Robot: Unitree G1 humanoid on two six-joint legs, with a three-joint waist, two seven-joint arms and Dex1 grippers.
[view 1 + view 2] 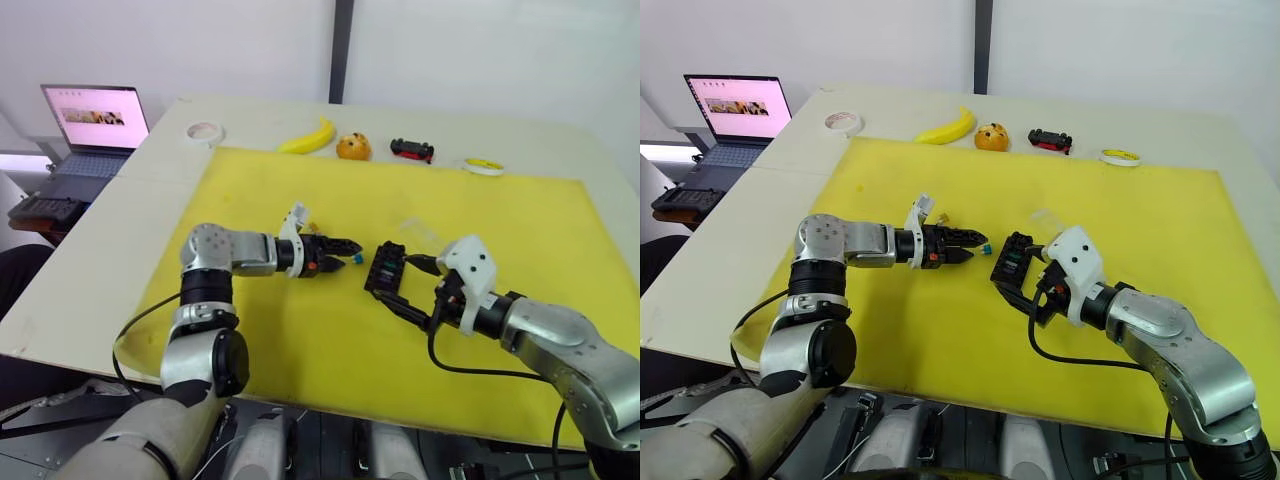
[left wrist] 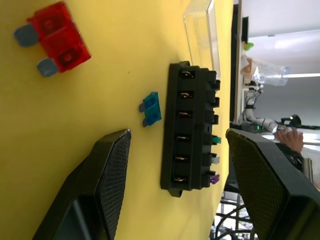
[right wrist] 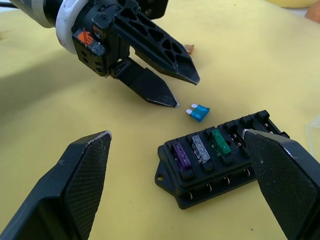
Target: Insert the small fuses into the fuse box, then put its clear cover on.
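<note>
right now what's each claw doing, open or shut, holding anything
Left claw: open, holding nothing, tips just short of the teal fuse.
Right claw: open, empty, straddling the fuse box without gripping it.

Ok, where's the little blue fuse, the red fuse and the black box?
blue fuse (image 3: pixel 199 113), right wrist view, on its plastic body.
red fuse (image 2: pixel 59 37), left wrist view, middle of its red body.
black box (image 3: pixel 215 160), right wrist view, on its top face beside the green fuse.

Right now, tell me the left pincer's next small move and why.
Probably close the open left pincer on the teal fuse: it lies loose on the yellow mat just ahead of the fingertips, and the fuse box holds three fuses with slots still empty.
</note>
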